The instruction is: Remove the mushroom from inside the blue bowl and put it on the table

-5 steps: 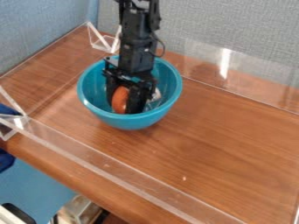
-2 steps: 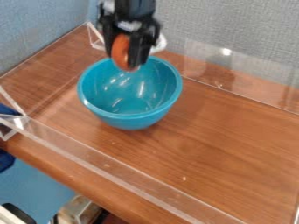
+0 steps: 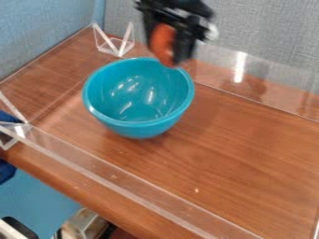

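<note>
The blue bowl [image 3: 138, 97] sits on the table [image 3: 237, 149], left of centre, glossy and with nothing inside it. My gripper [image 3: 166, 43] hangs above and behind the bowl's right rim, pointing down and blurred by motion. Between its black fingers sits the mushroom [image 3: 162, 39], showing as a reddish-orange blob lifted well clear of the bowl. The stem is hidden by the fingers.
Low clear acrylic walls [image 3: 149, 177] edge the tabletop on all sides. A blue-grey fabric backdrop stands behind. Bare wood stretches to the right of the bowl and in front of it.
The gripper has lifted the mushroom out of the bowl, risen and shifted right, from inside the bowl to above its far right rim. The bowl has stayed put.
</note>
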Controlling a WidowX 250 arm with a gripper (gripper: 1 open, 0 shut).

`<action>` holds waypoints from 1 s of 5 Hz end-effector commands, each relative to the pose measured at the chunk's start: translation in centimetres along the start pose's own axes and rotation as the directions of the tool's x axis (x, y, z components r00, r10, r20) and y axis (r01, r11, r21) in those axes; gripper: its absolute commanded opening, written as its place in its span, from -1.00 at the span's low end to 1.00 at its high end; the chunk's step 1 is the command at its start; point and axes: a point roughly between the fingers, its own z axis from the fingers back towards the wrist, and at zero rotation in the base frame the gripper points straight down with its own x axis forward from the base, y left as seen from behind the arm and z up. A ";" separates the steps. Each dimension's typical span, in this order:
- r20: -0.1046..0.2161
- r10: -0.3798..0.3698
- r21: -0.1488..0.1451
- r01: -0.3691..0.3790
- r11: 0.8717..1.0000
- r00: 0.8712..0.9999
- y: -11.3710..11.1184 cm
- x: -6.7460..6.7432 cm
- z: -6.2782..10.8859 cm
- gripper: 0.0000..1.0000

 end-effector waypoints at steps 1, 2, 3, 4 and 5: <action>0.042 -0.039 0.007 0.039 0.999 0.998 -3.5 1.0 0.8 -1.00; 0.018 -0.090 0.000 0.090 0.996 0.996 -7.1 2.1 -0.5 -1.00; -0.009 -0.137 -0.009 0.137 0.991 0.991 -9.6 3.2 -2.6 -1.00; -0.041 -0.155 -0.016 0.155 0.988 0.987 -10.8 3.5 -5.1 -1.00; -0.072 -0.158 -0.025 0.157 0.987 0.985 -10.9 3.5 -7.6 -1.00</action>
